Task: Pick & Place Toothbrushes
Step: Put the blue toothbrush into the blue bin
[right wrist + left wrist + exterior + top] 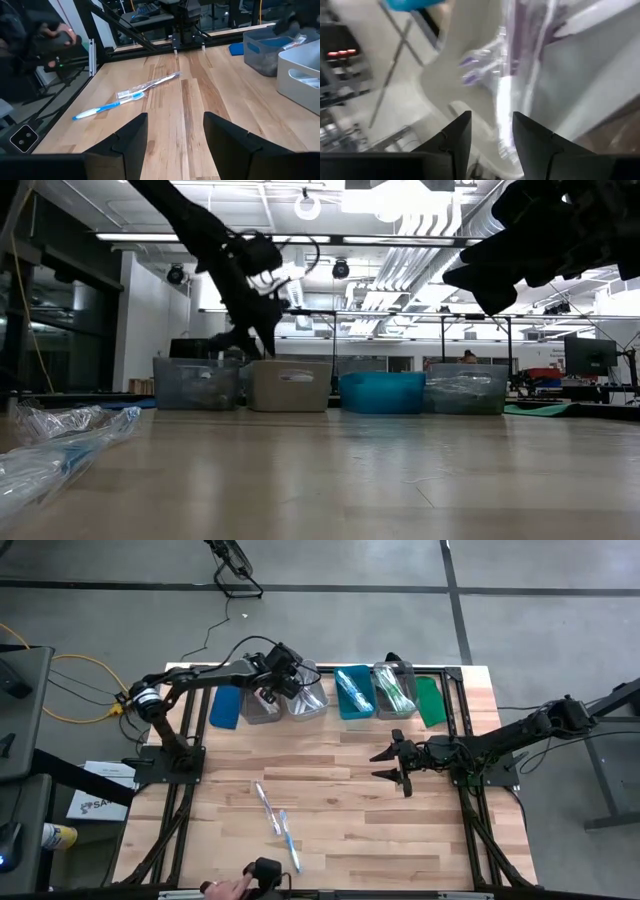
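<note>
hovering over the pale bin (306, 700), second of four bins in the row, the left gripper (284, 690) gapes empty, the right gripper (392, 766) spreads wide, and two toothbrushes (277, 823) lie well forward of it.

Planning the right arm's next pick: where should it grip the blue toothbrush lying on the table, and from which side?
Probably mid-handle, from straight above. The blue toothbrush lies flat on the table, so only a top-down pinch across its thin handle fits. Its head end lies right by the wrapped toothbrush, so grip toward its free end. The right gripper hovers open over the table, apart from both.
</note>
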Robot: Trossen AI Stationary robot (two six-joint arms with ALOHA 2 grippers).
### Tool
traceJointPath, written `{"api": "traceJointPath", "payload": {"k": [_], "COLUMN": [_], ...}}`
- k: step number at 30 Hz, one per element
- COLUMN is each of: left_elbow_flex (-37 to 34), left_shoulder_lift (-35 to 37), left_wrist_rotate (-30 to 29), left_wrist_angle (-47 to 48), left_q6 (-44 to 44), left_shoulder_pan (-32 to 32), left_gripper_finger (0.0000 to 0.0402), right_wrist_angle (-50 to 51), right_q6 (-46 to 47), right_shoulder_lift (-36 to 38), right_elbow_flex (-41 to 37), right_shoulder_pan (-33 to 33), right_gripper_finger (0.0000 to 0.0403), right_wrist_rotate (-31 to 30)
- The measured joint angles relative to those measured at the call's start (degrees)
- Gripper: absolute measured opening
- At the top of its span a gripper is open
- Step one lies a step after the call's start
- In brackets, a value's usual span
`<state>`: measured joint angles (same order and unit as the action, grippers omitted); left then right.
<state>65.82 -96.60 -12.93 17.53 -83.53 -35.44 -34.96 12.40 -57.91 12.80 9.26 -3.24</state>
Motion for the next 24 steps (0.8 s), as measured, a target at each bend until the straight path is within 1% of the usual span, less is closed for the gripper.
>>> {"api": "traceJointPath", "payload": {"k": [2,6,9,13,16,18,21,24], "left_elbow_flex": [0.1,0.1,0.0,0.0,0.0,0.0,0.0,0.0], "left_shoulder_lift": [1.8,5.8,8.8,11.2,11.9,11.9,11.9,11.9], "left_wrist_rotate": [-0.3,-0.1,3.5,9.1,12.7,13.9,15.1,15.1], "left_wrist_angle": [0.4,4.9,11.3,19.0,24.6,27.9,30.4,30.7], "left_q6": [0.0,1.0,2.9,5.8,6.2,6.9,9.0,11.4], "left_shoulder_pan": [0.8,2.8,4.2,7.7,11.2,14.2,19.3,25.1], "left_gripper_finger": [0.0138,0.0138,0.0138,0.0138,0.0138,0.0138,0.0138,0.0138], "right_wrist_angle": [0.0,0.1,0.4,0.6,0.6,0.6,0.6,0.6], "right_q6": [0.0,0.4,0.9,0.9,1.1,1.3,1.3,1.3], "right_shoulder_lift": [0.0,0.0,0.0,0.0,0.0,0.0,0.0,0.0], "right_elbow_flex": [0.0,0.0,0.0,0.0,0.0,0.0,0.0,0.0], "right_shoulder_pan": [0.0,0.0,0.0,0.0,0.0,0.0,0.0,0.0], "right_gripper_finger": [0.0185,0.0185,0.0185,0.0185,0.0185,0.0185,0.0185,0.0185], "right_wrist_rotate": [0.0,0.0,0.2,0.2,0.2,0.2,0.2,0.2]}}
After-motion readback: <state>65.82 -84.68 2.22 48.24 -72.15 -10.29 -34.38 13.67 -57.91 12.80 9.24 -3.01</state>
